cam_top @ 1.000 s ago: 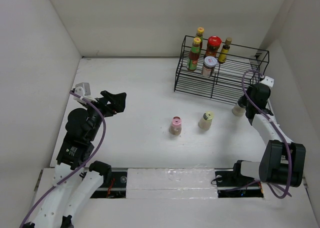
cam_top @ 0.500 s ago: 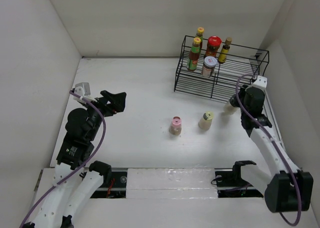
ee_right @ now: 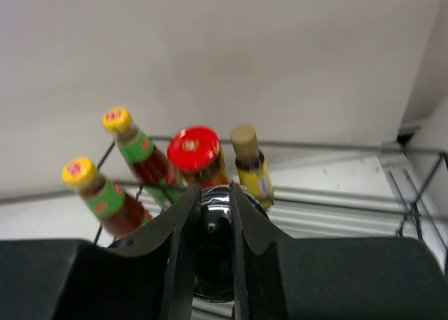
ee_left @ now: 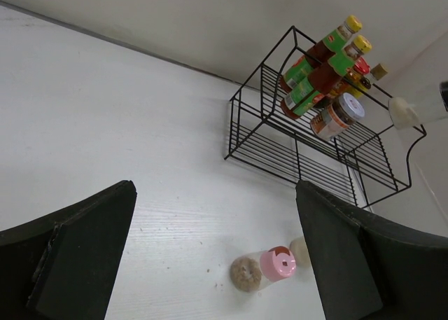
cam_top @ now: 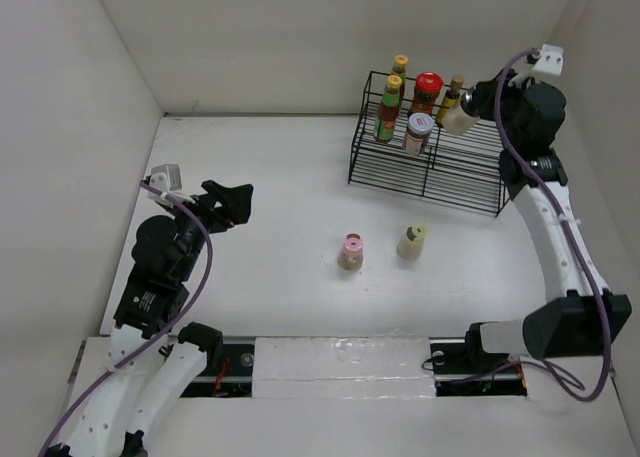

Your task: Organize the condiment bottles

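The wire rack (cam_top: 430,163) is black, sauce bottles (cam_top: 387,117) red-green with yellow caps, one jar (cam_top: 427,86) red-lidded, one beige bottle (cam_top: 351,253) pink-capped.

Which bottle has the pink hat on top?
The pink-capped bottle on the table, just left of the cream-capped bottle, in front of the wire rack. No other cap is pink.
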`<move>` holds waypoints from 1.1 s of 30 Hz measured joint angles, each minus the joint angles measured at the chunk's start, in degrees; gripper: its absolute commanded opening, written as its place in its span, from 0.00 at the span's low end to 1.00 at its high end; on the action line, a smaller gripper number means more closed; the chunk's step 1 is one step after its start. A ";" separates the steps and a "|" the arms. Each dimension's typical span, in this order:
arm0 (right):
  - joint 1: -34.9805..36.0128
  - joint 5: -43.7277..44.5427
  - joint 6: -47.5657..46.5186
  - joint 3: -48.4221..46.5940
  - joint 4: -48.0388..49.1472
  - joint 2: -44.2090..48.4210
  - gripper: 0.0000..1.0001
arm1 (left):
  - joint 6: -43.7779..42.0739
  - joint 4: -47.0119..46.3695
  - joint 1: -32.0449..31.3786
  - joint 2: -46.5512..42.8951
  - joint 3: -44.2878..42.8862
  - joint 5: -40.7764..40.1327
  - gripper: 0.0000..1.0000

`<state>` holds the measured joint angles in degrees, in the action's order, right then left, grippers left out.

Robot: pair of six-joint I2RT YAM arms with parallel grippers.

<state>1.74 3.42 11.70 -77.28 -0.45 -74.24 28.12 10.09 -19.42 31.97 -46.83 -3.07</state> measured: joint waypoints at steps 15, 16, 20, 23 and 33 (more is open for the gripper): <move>-7.19 -4.13 -2.51 -25.14 -2.93 -23.56 0.10 | 0.00 0.02 0.00 1.44 0.00 -0.61 0.94; -7.58 -4.15 -2.51 -25.77 -3.04 -24.13 0.10 | 0.00 0.04 0.00 1.60 0.00 -0.63 0.94; -8.44 -3.89 -2.67 -26.84 -3.06 -25.20 0.10 | 0.00 0.02 0.00 1.77 0.00 -0.66 0.94; -8.46 -3.78 -3.02 -27.10 -3.02 -25.81 0.10 | 0.00 0.02 0.00 1.77 0.00 -0.66 0.94; -8.41 -2.34 -5.22 -26.36 -3.80 -29.31 0.10 | 0.00 0.02 0.00 1.77 0.00 -0.66 0.94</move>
<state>-6.68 1.08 6.48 -103.63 -4.25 -103.55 28.12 10.11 -19.42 33.74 -46.83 -3.73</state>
